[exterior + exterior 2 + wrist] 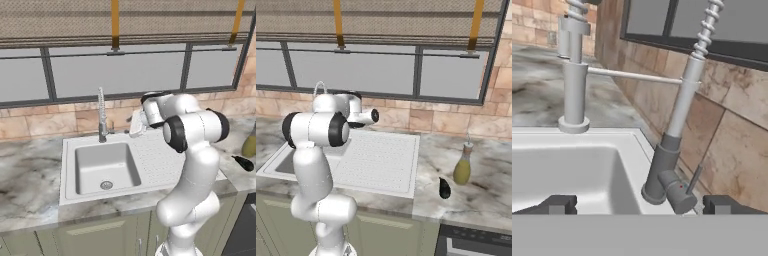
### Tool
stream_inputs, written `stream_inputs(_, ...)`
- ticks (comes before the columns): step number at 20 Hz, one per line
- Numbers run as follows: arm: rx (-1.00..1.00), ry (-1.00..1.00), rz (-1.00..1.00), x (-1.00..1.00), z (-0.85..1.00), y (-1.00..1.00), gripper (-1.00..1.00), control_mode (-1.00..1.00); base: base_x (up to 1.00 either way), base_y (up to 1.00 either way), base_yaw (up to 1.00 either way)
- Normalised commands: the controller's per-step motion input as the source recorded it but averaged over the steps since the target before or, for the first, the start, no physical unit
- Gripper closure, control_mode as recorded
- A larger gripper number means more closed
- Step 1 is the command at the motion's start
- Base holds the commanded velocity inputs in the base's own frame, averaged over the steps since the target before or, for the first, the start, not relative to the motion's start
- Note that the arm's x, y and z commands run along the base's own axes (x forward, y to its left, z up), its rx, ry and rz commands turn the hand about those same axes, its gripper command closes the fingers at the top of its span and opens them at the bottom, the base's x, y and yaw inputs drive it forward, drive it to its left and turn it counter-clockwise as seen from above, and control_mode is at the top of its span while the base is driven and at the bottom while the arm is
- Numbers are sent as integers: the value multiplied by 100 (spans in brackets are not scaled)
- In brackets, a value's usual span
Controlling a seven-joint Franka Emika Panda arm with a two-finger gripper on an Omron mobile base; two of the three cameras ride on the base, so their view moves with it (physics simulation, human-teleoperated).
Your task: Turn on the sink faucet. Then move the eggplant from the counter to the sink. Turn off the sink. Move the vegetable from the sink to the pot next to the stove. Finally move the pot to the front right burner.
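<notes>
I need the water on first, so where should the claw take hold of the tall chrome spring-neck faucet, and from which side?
Probably the small side lever on the chrome gooseneck faucet, not the coiled neck. It juts as a thin rod from the dark base toward the brick wall, so bring the open claw straight in from the drainboard side, with one finger on each side of it.

- Light was even and fairly bright in all three rendered views, with no single strong source evident.
- The grey window panes (pixel 117 72) looked flat and dull, casting no visible beams.
- The white-grey rectangular inset sink (pixel 70 150) had soft shading inside its basin, darker toward the near wall.
- The white robot arm (pixel 192 170) showed gentle shading and no hard glare.
- Rendering was coarse: edges looked slightly jagged and the marble-look tabletop (pixel 27 175) blotchy.
- In the hand view, the tall chrome spring-neck faucet (pixel 679 115) stayed reasonably sharp.
</notes>
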Motion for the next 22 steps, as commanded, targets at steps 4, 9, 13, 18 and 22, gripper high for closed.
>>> stream_inputs(4,1,-3,5,41,-20,17,-100,-100,0,0,0)
stream_inputs(9,2,0,3,45,-16,16,-100,-100,0,0,0)
stream_inputs(13,2,0,2,47,-12,17,-100,-100,0,0,0)
stream_inputs(18,1,0,3,39,-13,16,-100,-100,0,0,0)
stream_inputs(22,0,1,3,33,-17,16,-100,-100,0,0,0)
